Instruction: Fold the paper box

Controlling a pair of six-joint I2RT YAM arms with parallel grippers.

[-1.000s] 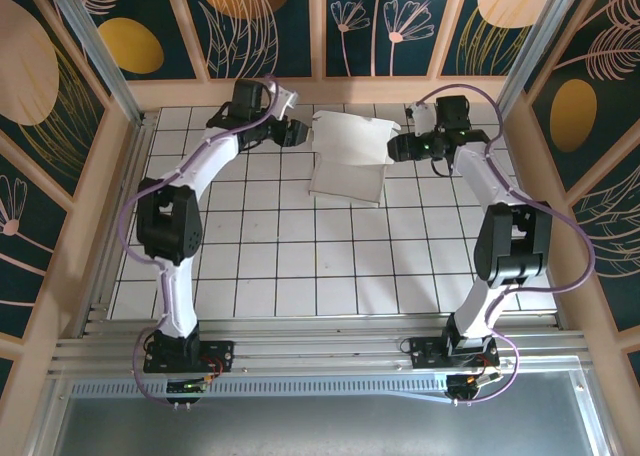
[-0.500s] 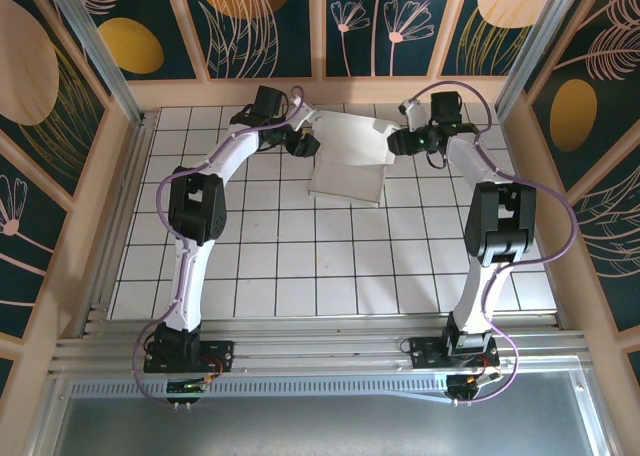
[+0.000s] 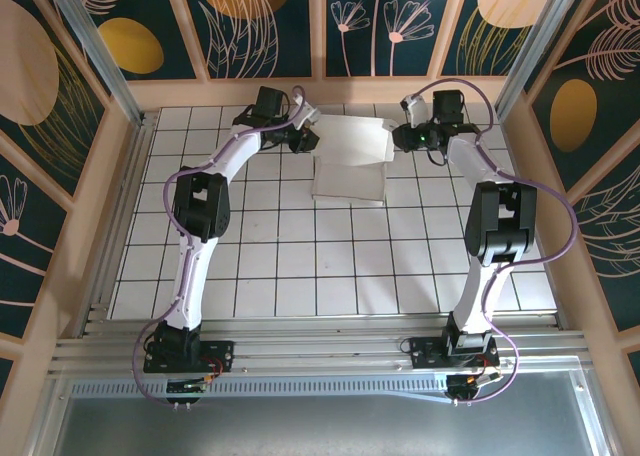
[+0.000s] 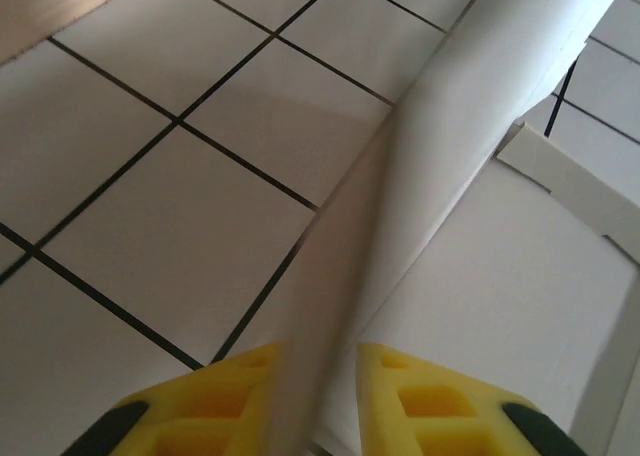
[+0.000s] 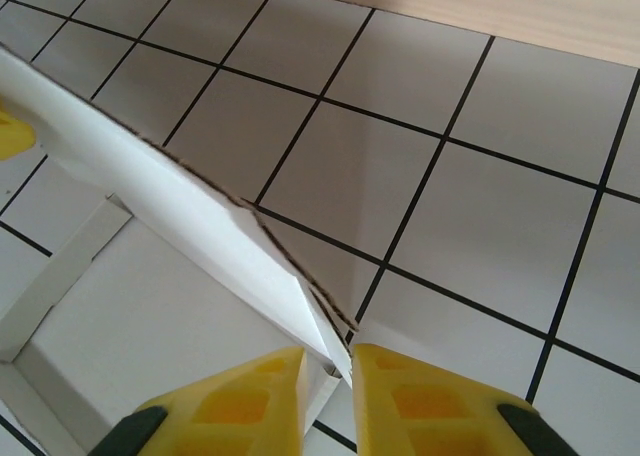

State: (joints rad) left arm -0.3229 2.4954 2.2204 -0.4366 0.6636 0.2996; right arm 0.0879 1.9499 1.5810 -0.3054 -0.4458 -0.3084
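The white paper box [image 3: 350,156] lies at the far middle of the tiled floor, its far flap raised. My left gripper [image 3: 310,136] is at that flap's left end, and in the left wrist view its yellow fingers [image 4: 215,406] are closing on the flap's edge [image 4: 470,96], which rises up and to the right. My right gripper [image 3: 398,138] is at the flap's right end. The right wrist view has its yellow fingers [image 5: 240,401] still part open around the corner of the flap [image 5: 180,196]. The box's flat panel [image 5: 150,346] lies below the flap.
The wooden back wall [image 3: 320,91] runs close behind the box and both grippers. Wooden side walls [image 3: 85,226] border the tiled floor [image 3: 330,256]. Open tiles stretch from the box toward the arm bases.
Both grippers moved in to the raised flap's two ends and are closing on it. The flap now stands more upright than a second ago.
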